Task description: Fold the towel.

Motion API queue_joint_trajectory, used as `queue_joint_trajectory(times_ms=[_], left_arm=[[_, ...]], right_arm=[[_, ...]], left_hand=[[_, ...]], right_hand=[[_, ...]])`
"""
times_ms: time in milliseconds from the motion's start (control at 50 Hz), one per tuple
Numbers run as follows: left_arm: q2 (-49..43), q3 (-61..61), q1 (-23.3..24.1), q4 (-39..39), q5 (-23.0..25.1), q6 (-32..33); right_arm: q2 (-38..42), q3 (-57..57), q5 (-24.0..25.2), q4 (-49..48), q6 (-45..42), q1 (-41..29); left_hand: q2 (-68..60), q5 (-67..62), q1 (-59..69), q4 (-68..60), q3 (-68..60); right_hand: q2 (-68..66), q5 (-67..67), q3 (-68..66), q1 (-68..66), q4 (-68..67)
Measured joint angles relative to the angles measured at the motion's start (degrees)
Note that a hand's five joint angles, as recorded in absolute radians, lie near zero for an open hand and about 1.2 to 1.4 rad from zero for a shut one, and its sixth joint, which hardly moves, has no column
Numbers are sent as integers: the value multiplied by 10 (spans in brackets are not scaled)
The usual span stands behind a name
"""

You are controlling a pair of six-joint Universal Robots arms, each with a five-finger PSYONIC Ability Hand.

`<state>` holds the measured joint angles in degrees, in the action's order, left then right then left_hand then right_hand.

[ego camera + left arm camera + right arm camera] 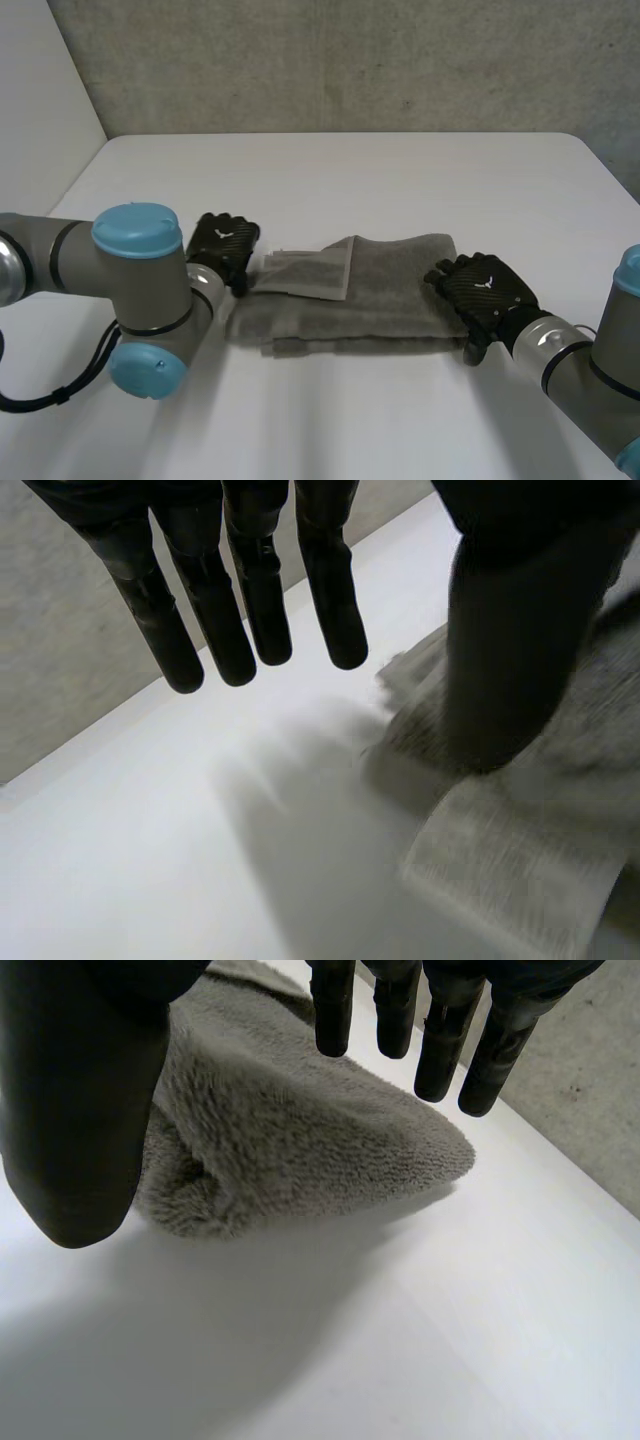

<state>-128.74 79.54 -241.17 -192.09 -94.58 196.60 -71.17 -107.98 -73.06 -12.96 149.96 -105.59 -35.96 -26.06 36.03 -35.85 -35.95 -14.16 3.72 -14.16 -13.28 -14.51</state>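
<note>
Right hand (80, 1110) fingers (440, 1050) straight over towel (300, 1130)

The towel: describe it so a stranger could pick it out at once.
On the white table, look between the left hand and the right hand. The towel lies there, a folded grey band of fluffy cloth. A paler woven strip turned back at its left-hand end marks it out.

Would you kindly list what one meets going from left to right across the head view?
left arm → left hand → towel → right hand → right arm
</note>
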Motion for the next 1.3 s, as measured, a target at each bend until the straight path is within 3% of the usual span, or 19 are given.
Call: queue_joint_trajectory(times_ms=[140,280,620,1100,1300], left_arm=[[22,25,-7,-2,-11,-3],[55,45,2,-4,11,-8],[82,60,39,-14,61,-4],[-76,-150,38,-12,57,5],[-148,-270,28,26,27,1]], right_arm=[[0,-12,1,-10,0,1],[2,-19,1,-34,0,3],[0,-22,4,-41,1,10],[0,-24,17,-41,2,7],[0,-26,18,-41,1,9]], left_hand=[[1,2,-1,0,1],[2,5,-3,1,2],[20,24,-21,18,19],[43,48,-45,43,43],[43,44,-44,42,43]], right_hand=[[-4,8,-3,-16,-3],[-59,78,-62,-73,-61],[-59,87,-65,-79,-70],[-59,88,-65,-81,-70],[-133,143,-132,-139,-131]])
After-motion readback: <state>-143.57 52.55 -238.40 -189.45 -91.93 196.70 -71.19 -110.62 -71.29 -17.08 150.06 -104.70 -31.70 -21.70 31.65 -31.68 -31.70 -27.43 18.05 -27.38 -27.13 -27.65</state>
